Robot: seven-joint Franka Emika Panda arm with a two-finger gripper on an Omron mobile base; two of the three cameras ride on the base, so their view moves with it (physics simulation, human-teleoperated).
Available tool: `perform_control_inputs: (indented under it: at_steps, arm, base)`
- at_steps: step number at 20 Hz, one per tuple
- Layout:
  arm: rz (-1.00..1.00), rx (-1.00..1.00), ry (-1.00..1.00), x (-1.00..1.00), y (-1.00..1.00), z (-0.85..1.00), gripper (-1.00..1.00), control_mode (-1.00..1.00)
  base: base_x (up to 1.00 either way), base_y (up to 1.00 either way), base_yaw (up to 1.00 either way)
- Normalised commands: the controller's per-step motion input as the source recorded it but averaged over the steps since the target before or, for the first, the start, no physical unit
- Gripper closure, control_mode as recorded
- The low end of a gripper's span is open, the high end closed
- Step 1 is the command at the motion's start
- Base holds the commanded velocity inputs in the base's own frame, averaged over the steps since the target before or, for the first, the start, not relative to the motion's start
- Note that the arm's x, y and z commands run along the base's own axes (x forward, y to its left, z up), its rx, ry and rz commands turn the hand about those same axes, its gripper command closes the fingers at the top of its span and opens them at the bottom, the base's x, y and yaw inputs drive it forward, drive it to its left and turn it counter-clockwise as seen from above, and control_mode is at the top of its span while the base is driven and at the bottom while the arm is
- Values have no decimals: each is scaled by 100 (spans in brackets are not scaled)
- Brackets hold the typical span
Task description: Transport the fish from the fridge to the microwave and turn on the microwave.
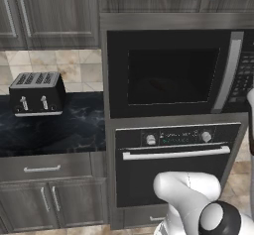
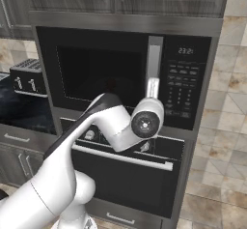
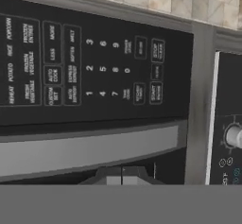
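The microwave (image 1: 173, 73) sits built into the dark cabinet column directly above the black oven (image 1: 173, 159), its door shut and facing out into the room. It is a wide black box, longer side to side than tall, with a dark window (image 2: 99, 76) on the left, a long grey handle (image 2: 154, 61) standing upright beside it, and the button panel (image 2: 182, 90) on the right under a small lit clock. Through the glass I can make out almost nothing, only a faint reddish smudge low in the window, too dim to name. The arm's white wrist covers the lower end of the handle in the right base view. In the hand view the scene is rolled sideways, so the handle (image 3: 90, 150) runs across the frame below the keypad (image 3: 90, 69), whose labels are clear enough to read. The gripper (image 3: 121, 175) hangs close before the handle and panel, its fingers (image 3: 111, 176) pressed together with nothing between them. A black toaster (image 1: 37, 94) stands on the dark marble tabletop (image 1: 59, 130) to the left.
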Motion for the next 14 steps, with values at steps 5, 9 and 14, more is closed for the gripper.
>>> perform_control_inputs:
  at_steps: [5, 9, 14]
  arm:
    - [-4, 10, 0, 0, -21, -10, 100, -100]
    - [0, 8, -2, 0, -9, -19, 100, -100]
    - [0, 1, -2, 0, 0, -23, 100, -100]
  base:
    - [0, 0, 0]
    - [0, 0, 0]
    - [0, 0, 0]
